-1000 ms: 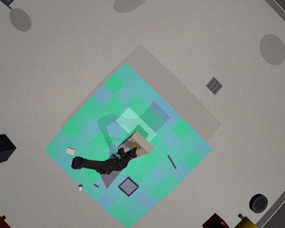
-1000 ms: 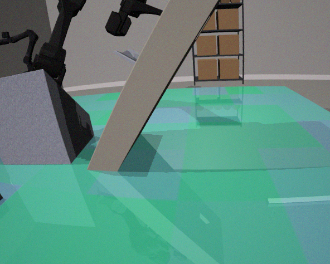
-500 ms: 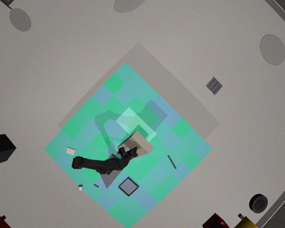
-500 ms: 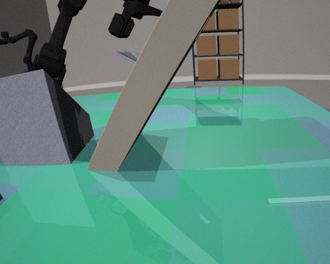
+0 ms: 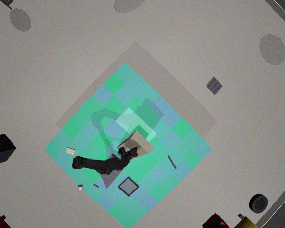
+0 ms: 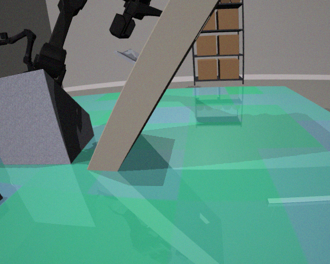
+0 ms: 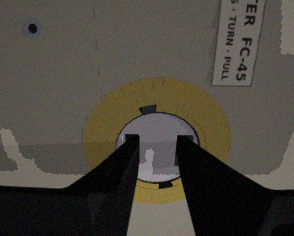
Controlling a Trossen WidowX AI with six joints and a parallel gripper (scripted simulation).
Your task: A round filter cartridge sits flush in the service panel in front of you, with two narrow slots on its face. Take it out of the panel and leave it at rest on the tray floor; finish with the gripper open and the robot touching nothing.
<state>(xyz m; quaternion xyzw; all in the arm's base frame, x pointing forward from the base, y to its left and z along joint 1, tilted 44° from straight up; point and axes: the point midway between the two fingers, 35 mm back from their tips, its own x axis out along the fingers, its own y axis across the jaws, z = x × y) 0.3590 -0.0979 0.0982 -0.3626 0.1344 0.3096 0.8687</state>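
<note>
In the wrist view the round grey filter cartridge (image 7: 156, 150) sits flush in the beige service panel (image 7: 125, 60), inside a yellow ring (image 7: 102, 132). My gripper (image 7: 158, 142) stands partly open, each fingertip resting at one of the two narrow slots on the cartridge face. Small dark notches show at the cartridge's upper and lower rim. From above, the gripper (image 5: 134, 150) is against the tilted panel (image 5: 142, 142). The side view shows the gripper (image 6: 150, 11) touching the leaning panel (image 6: 156, 78) high up. The dark-rimmed tray (image 5: 128, 186) lies on the floor in front of the arm.
A label reading "TURN · PULL FC-45" (image 7: 239, 42) sits on the panel at the upper right. A grey box (image 6: 36, 117) stands beside the panel's foot. A cream block (image 5: 71, 151), a white cylinder (image 5: 80, 187) and a dark bar (image 5: 172, 161) lie on the mat.
</note>
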